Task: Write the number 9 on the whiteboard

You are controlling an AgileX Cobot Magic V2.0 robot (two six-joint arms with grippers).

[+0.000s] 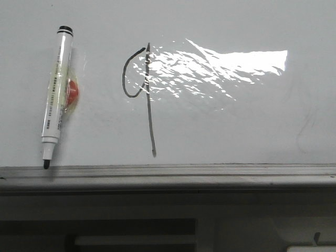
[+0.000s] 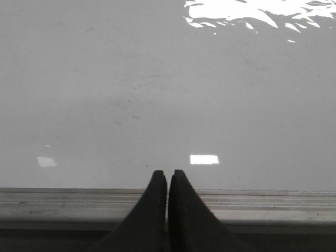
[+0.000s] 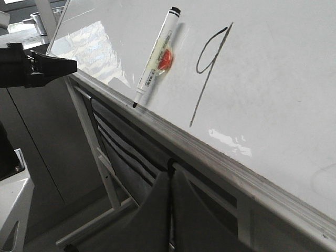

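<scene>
One black number 9 (image 1: 142, 94) stands on the whiteboard (image 1: 236, 126), its small open loop left of a long near-vertical stem, beside bright glare. Well to its left a white marker (image 1: 55, 94) is fixed against the board over a red-orange holder (image 1: 72, 92), tip down at the grey edge rail (image 1: 168, 170). Left hand (image 2: 168, 176) and right hand (image 3: 170, 176): fingers pressed together, holding nothing, both near the rail.

The left claw (image 2: 168, 176) has its two dark fingers pressed together, tips touching, holding nothing. The right claw (image 3: 170, 176) is likewise closed, its fingers meeting along a thin seam, empty. In the right wrist view the left arm (image 3: 34, 71) reaches in horizontally.
</scene>
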